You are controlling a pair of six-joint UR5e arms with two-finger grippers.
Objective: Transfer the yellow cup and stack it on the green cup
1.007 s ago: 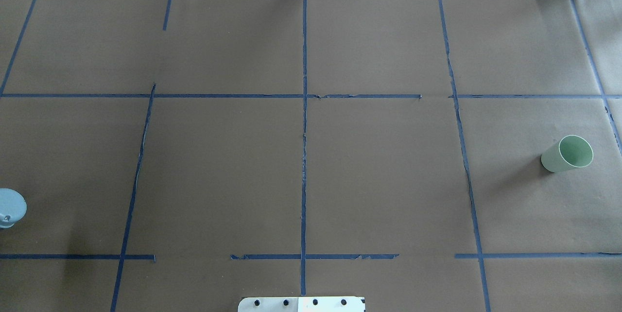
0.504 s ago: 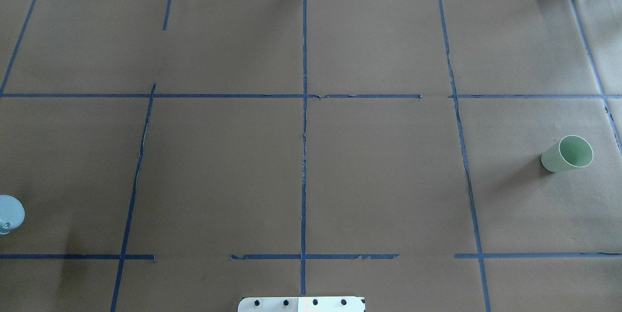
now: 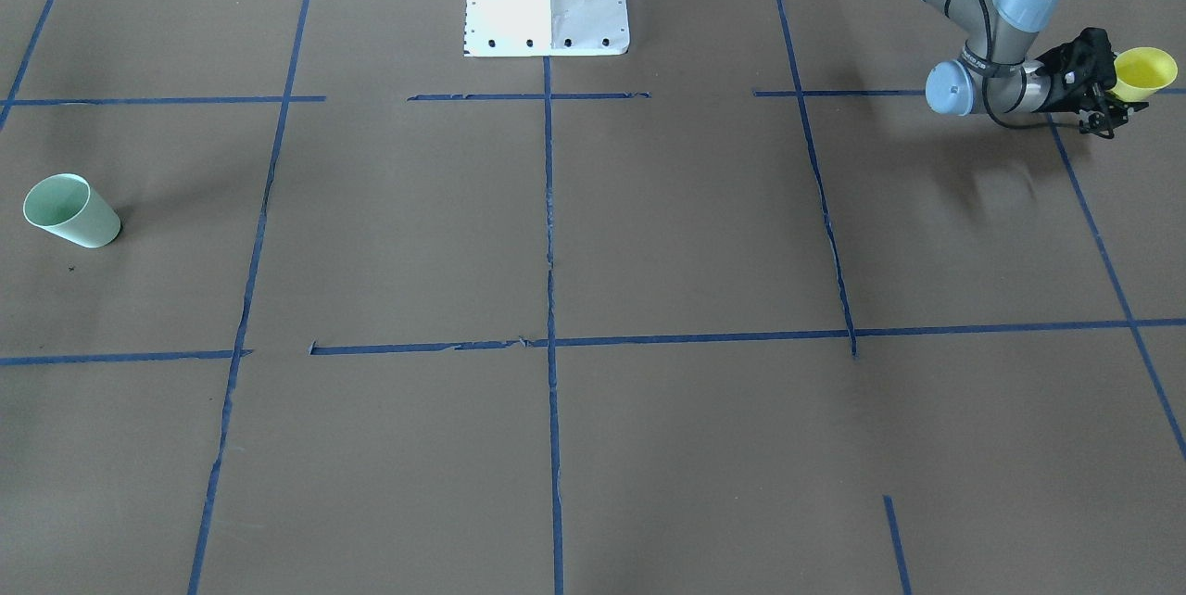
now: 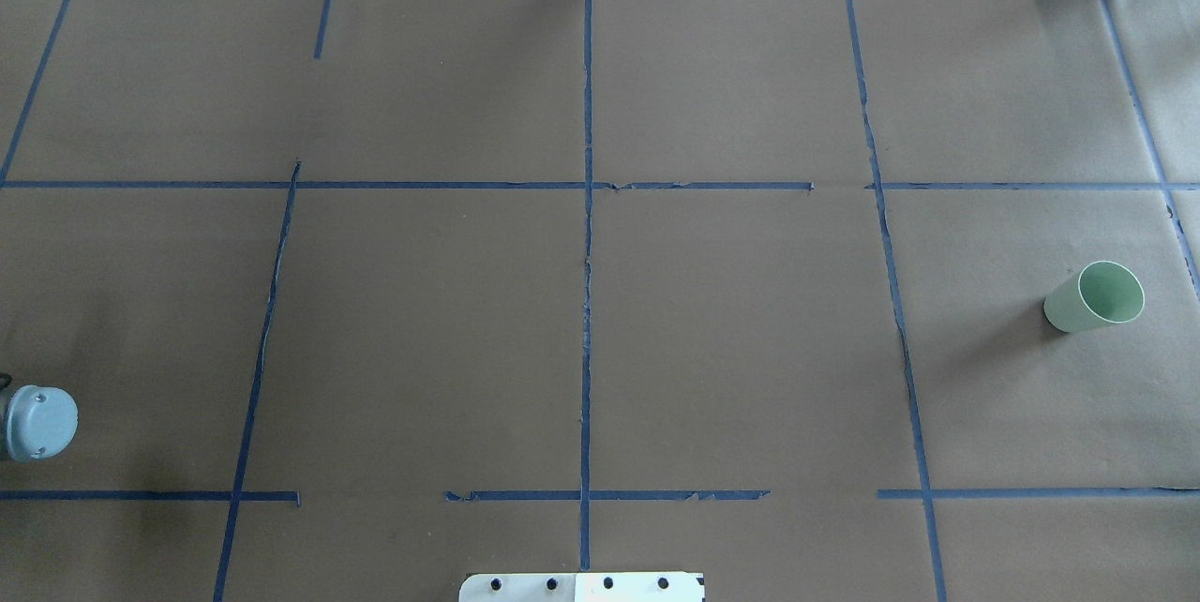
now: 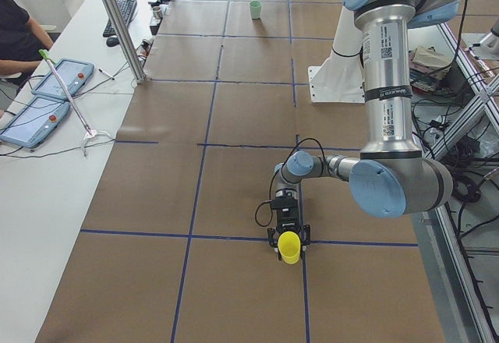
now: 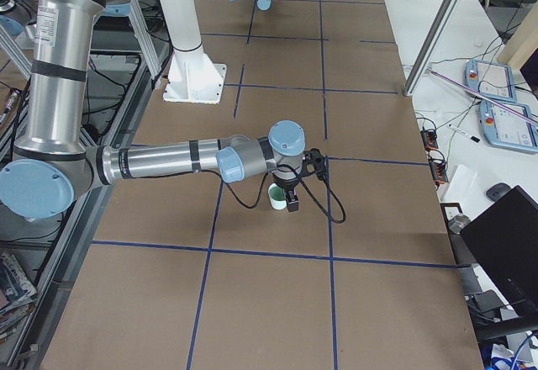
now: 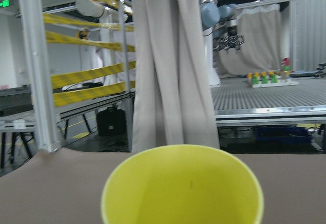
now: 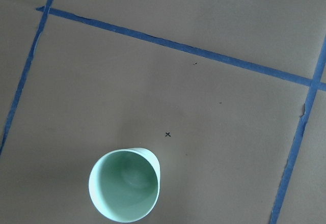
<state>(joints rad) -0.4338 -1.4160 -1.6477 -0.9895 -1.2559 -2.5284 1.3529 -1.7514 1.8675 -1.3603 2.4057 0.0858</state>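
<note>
Left fingers [image 3: 1104, 99] clamp the yellow cup [image 3: 1146, 72]; green cup [image 3: 72, 211] stands far across the table [image 3: 649, 234], under the right fingers [image 6: 291, 203], which are wide open.

Matt brown paper covers the surface [image 4: 731, 349], crossed by blue tape lines [image 4: 588, 302] frayed along their edges. The yellow cup [image 7: 183, 183] and green cup [image 8: 125, 191] are smooth plastic with a soft sheen. The left arm [image 5: 387, 78] shows brushed metal tubes and pale blue caps.
</note>
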